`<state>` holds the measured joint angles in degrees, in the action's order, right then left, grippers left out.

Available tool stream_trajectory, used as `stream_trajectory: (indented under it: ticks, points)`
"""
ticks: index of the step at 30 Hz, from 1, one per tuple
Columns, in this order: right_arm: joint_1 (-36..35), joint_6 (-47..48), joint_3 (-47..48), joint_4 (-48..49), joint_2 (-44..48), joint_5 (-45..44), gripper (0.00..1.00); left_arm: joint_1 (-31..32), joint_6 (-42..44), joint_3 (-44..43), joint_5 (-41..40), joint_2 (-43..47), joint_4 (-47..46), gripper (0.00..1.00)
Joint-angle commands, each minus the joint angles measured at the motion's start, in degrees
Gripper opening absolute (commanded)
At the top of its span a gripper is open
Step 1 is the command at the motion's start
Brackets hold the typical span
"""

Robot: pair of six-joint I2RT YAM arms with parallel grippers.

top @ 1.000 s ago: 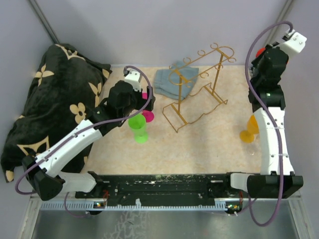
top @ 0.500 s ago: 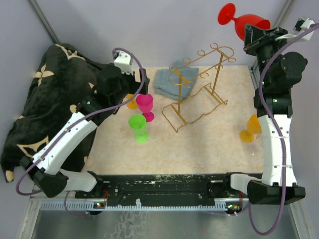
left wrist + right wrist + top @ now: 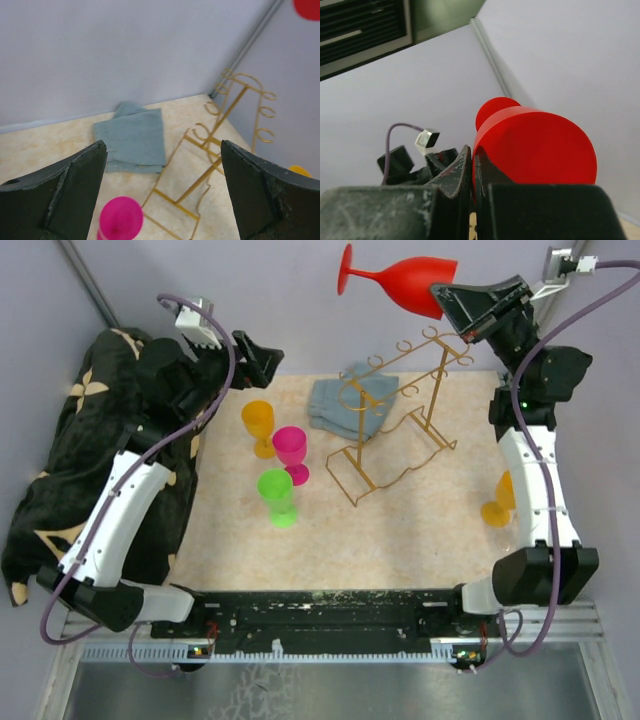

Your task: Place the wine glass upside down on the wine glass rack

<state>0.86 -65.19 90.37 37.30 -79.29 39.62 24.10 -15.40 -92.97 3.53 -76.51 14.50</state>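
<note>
Beige speckled tabletop [image 3: 420, 530] between plain grey walls [image 3: 250, 290]. Task item: red glass [image 3: 395, 282], off the table, held high near the back wall, above and behind the rack [image 3: 395, 420]; lying sideways, foot to the left, bowl to the right. Right gripper [image 3: 447, 300]: jaws almost together, pinching the bowl wall at the rim, per the right wrist view. Left gripper [image 3: 258, 355]: jaws wide apart, nothing between them, raised at the back left beside the blanket [image 3: 90, 440]. Changed within the last second: red glass, then barely visible behind the right arm, now lifted to full height, carried leftward and turned level; left gripper drawn back and up from the cluster of glasses. Reading for the task: pick-up done, carry under way; still to do, turning bowl-down and sliding the foot into a rail. Also present: orange glass [image 3: 258, 425], pink glass [image 3: 291, 452] and green glass [image 3: 278, 495] grouped left of the rack; second orange glass [image 3: 498, 505] by the right arm; grey cloth [image 3: 335, 405] behind the rack. Brands, labels, writing: none legible; flower print only on the blanket.
</note>
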Motion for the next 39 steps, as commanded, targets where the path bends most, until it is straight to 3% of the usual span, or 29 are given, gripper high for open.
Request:
stream_trajectory:
  ticks: [1, 7, 11, 18, 23, 28, 39]
  points:
    - [-0.24, -20.96, 0.66, 28.05, -4.53, 8.95, 0.00, -0.84, -6.60, -0.27, 13.91, -0.37, -10.78, 1.00]
    - [-0.29, -40.01, 3.67, 48.92, -11.63, 10.08, 0.00, -3.59, -17.10, 1.82, 30.45, -1.27, -27.16, 1.00]
    - [-0.25, -46.69, 5.08, 56.78, -14.22, 9.38, 0.00, -4.93, -25.24, 3.25, 38.61, -3.37, -37.13, 0.99]
    - [-0.96, -51.24, 6.10, 61.58, -16.83, 7.89, 0.00, -7.70, -54.64, 7.59, 48.21, -11.14, -71.44, 0.94]
    - [-2.32, -51.14, 6.16, 61.58, -16.76, 8.37, 0.00, -8.36, -75.68, 5.59, 48.05, -18.80, -94.41, 0.89]
    - [-4.03, -50.36, 5.63, 61.56, -16.58, 8.85, 0.00, -8.36, -89.97, 1.85, 44.80, -24.39, -108.80, 0.85]
    - [-8.31, -49.22, 5.35, 61.58, -18.29, 9.08, 0.00, -5.72, -97.45, 1.40, 39.41, -25.35, -115.26, 0.80]
